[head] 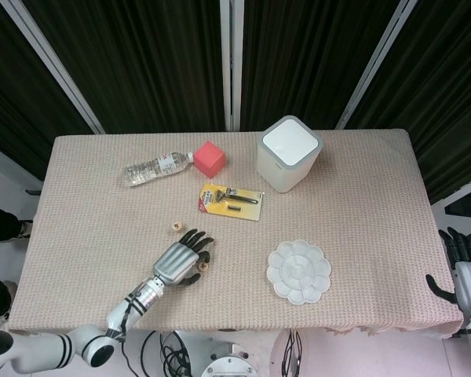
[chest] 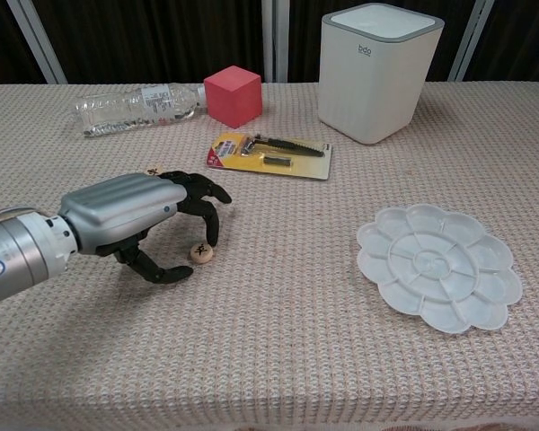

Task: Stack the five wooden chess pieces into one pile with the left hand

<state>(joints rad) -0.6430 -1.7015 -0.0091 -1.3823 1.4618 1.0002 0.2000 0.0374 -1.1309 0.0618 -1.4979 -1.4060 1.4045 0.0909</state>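
Tabletop (head: pixel 361 181) is filling most of both views, covered in a tan woven cloth. I am seeing the white lidded bin (head: pixel 289 152) standing upright toward the far side, the flower-shaped white palette (head: pixel 299 271) lying near the front edge on the right, and the clear water bottle (head: pixel 158 166) lying on its side far left, cap end pointing toward the red cube (head: pixel 210 159) just beside it. The yellow razor card (head: pixel 231 201) is lying flat between bin and left hand.

Left hand (chest: pixel 139 215) is hovering low over the cloth, palm down, fingers curled and apart, gripping nothing; dark fingertips (chest: pixel 212 235) are coming down just beside the nearer chess piece (chest: pixel 202 254). That piece is a flat wooden disc lying face up, marking on top; being round, it is showing me no long axis. A second chess piece (head: pixel 177 227) is lying just beyond the fingers in the head view; in the chest view the hand is hiding most of it. I am only making out two pieces.

Right hand (head: pixel 467 267) is sitting off the tabletop at the right frame edge, partly cut off, fingers up and apart, holding nothing.
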